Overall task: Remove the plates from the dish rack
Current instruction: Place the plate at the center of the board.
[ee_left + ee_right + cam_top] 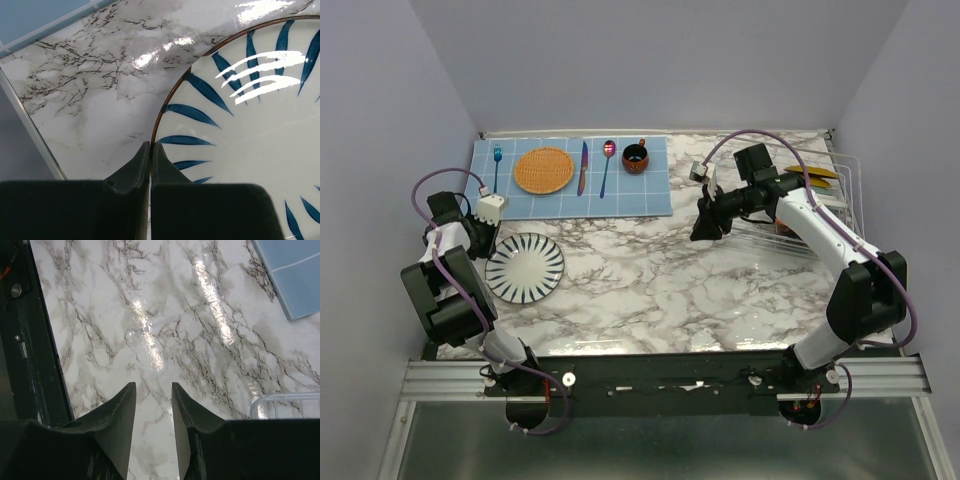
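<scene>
A white plate with dark radial stripes (525, 267) lies flat on the marble table at the left. My left gripper (491, 247) is shut on its left rim. In the left wrist view the two fingers pinch the brown-edged rim of the plate (250, 130) at the tips of the left gripper (151, 146). My right gripper (704, 228) hangs open over bare marble, left of the dish rack (835, 215). Nothing is between the fingers of the right gripper (153, 388). A white wire corner of the rack (280, 399) shows at the right. A mustard-yellow plate (817, 176) stands in the rack behind the right arm.
A blue placemat (655, 180) at the back holds a fork (497, 165), an orange woven disc (544, 169), a knife (583, 167), a spoon (607, 165) and a dark cup (635, 158). Walls close in on both sides.
</scene>
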### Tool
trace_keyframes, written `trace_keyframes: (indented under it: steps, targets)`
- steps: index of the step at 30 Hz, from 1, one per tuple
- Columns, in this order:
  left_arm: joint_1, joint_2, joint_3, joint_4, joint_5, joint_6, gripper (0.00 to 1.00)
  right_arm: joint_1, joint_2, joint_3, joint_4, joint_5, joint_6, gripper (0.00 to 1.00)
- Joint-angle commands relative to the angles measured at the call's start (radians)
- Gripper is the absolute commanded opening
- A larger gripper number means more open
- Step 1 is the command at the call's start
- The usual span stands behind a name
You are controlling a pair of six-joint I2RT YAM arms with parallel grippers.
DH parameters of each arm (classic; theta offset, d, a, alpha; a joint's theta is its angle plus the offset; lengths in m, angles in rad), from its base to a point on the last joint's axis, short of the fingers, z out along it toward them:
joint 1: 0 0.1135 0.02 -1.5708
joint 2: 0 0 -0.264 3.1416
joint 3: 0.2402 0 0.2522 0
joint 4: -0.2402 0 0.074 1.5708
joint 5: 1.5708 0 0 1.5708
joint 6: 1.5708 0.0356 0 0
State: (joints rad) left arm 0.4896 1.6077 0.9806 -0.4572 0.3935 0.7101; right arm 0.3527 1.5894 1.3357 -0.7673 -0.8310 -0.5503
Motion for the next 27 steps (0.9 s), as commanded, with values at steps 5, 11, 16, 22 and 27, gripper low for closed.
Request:
trace_keyframes:
  steps: [5,11,16,22,27]
  targets:
    - [0.0,-0.002,-0.002,0.008,0.036,0.009,0.06,0.008,-0.029,-0.02,0.02,0.017,0.004,0.43]
    - [0.0,-0.003,-0.014,0.011,0.034,0.02,0.2,0.008,-0.04,-0.027,0.023,0.024,0.004,0.43]
    - [-0.002,-0.017,-0.025,0.006,0.042,0.034,0.36,0.006,-0.04,-0.032,0.023,0.026,0.003,0.43]
    - [-0.002,-0.041,-0.028,0.003,0.061,0.034,0.43,0.008,-0.039,-0.035,0.026,0.027,0.009,0.43]
    - [-0.002,-0.083,-0.002,-0.023,0.119,0.009,0.48,0.006,-0.058,-0.044,0.08,0.108,0.047,0.43]
